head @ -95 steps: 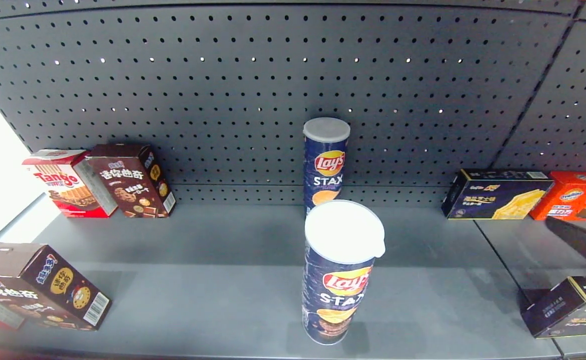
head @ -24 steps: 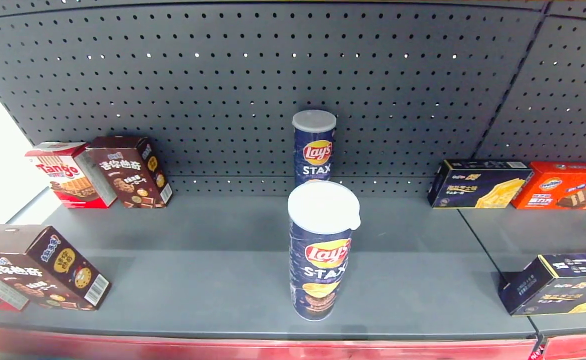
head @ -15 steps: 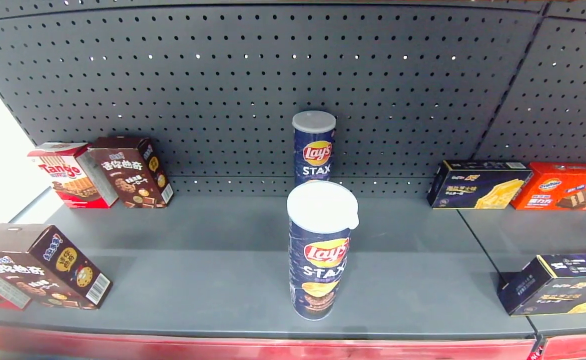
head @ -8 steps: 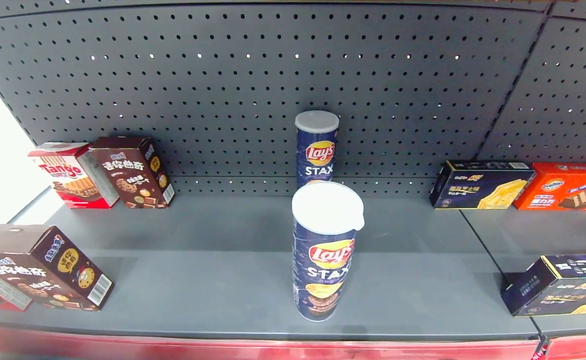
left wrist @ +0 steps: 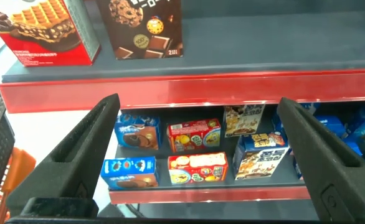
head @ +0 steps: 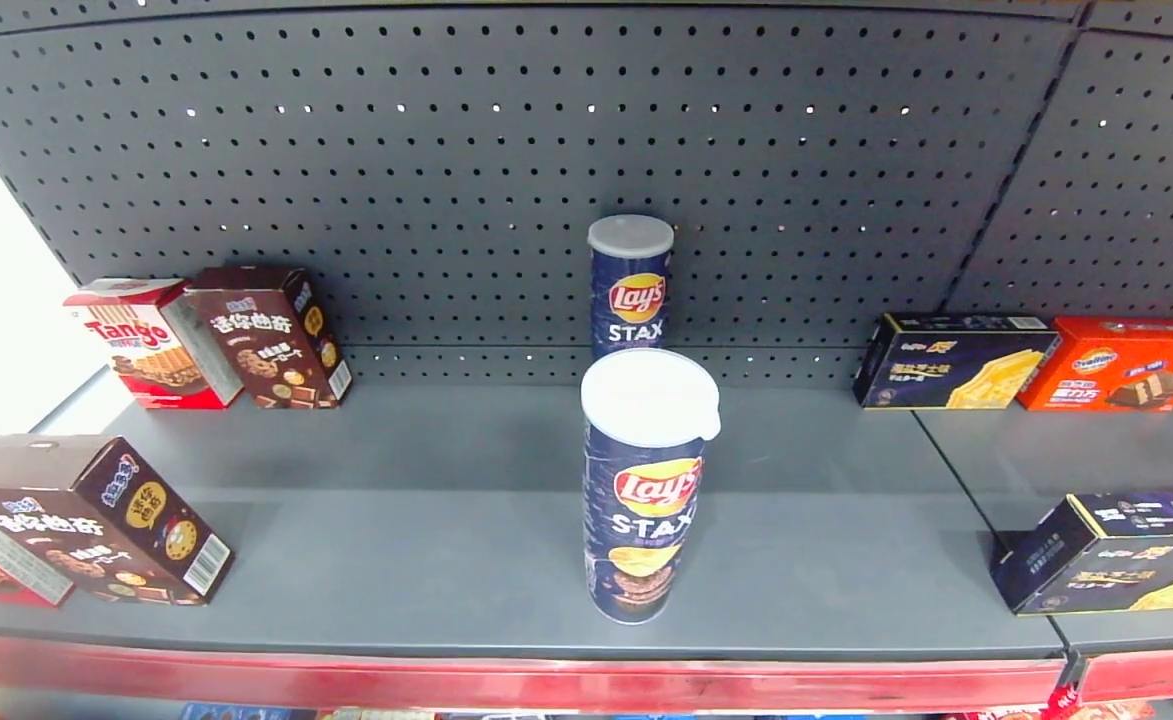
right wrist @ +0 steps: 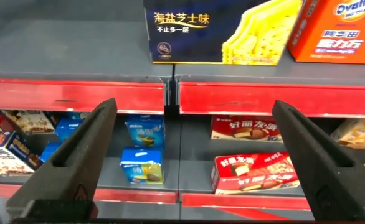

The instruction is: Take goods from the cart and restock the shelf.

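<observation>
Left pincer (left wrist: pixel 198 107) and right pincer (right wrist: pixel 195 107) gape empty; I see a dark-blue cardboard crisp tube (head: pixel 646 500) near the red front edge (head: pixel 506 685) of the grey metal shelf (head: pixel 426 540).

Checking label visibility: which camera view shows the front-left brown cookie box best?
The head view: the brown cookie box is seen almost whole, top, front and barcode end, near the front of the shelf. In the left wrist view its lower front appears, cut off by the picture edge, beside a red wafer box.
</observation>
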{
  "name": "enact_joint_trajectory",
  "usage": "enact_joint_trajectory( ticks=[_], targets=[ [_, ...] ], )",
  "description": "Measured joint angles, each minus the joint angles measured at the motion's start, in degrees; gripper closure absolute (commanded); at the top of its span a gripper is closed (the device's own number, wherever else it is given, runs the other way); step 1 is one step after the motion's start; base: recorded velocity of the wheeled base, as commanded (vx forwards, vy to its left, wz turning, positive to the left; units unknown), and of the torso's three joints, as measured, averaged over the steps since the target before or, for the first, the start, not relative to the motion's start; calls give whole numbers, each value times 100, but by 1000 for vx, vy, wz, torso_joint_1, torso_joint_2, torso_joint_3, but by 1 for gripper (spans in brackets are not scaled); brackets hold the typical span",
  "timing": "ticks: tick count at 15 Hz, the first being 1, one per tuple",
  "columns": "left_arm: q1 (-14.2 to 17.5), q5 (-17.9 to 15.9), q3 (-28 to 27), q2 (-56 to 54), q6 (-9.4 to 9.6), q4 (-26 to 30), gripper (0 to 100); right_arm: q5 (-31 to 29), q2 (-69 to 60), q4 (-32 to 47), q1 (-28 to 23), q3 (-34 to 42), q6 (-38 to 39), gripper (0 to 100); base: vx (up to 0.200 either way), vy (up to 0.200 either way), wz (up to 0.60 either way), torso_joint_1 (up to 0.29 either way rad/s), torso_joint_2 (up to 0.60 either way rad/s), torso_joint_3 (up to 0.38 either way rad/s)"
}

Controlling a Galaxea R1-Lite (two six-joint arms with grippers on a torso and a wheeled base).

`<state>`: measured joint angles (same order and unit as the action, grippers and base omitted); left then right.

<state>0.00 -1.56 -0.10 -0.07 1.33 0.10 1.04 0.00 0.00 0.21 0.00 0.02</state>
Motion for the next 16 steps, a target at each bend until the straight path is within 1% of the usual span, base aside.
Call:
enact_joint_trajectory(
  ticks=[16],
  targets=[
    [0,0,0,0,-10,0,0,0,0,7,6,-2,-2,0,0,0,0,0,0,0]
  ],
)
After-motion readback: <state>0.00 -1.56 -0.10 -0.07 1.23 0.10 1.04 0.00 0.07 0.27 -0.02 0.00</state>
